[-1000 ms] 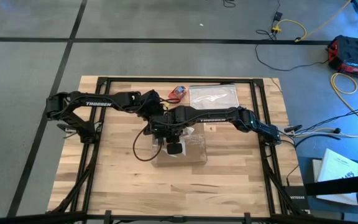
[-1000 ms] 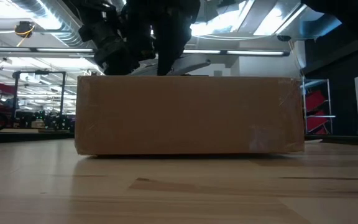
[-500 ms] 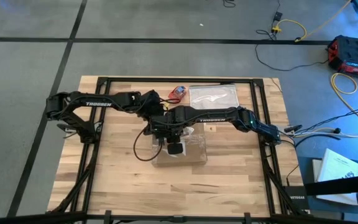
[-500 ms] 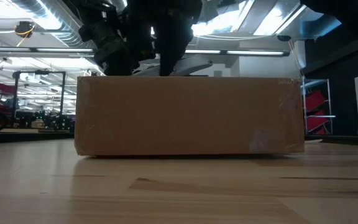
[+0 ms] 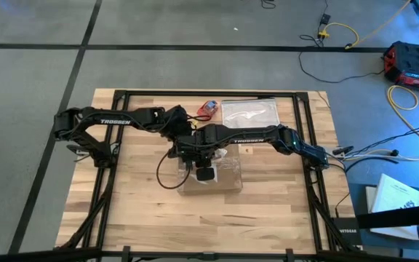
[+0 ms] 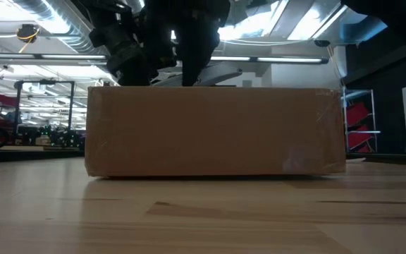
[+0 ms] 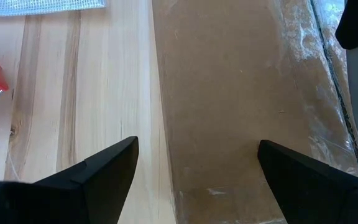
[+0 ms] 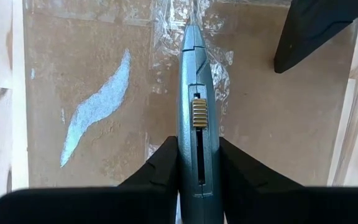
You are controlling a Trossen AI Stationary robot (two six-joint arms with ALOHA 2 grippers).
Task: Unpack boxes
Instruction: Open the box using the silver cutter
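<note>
Cardboard box (image 5: 211,177) stayed taped; right claw (image 8: 197,163) gripped a box cutter (image 8: 195,106) on the tape seam (image 8: 211,59), left claw (image 7: 194,163) spread wide beside it, so next came slitting the seam.

Cardboard box (image 5: 211,177): one, brown, shallow and rectangular, the largest loose item on the table. Lies flat on the wooden tabletop near its middle, long side toward the low camera, where it shows as a plain brown wall with shiny clear tape wrapped over both end corners. Top flaps down; crinkled clear tape runs along the centre seam (image 8: 188,37). A pale bluish-white streak (image 8: 98,106) marks the top face beside the seam.
</note>
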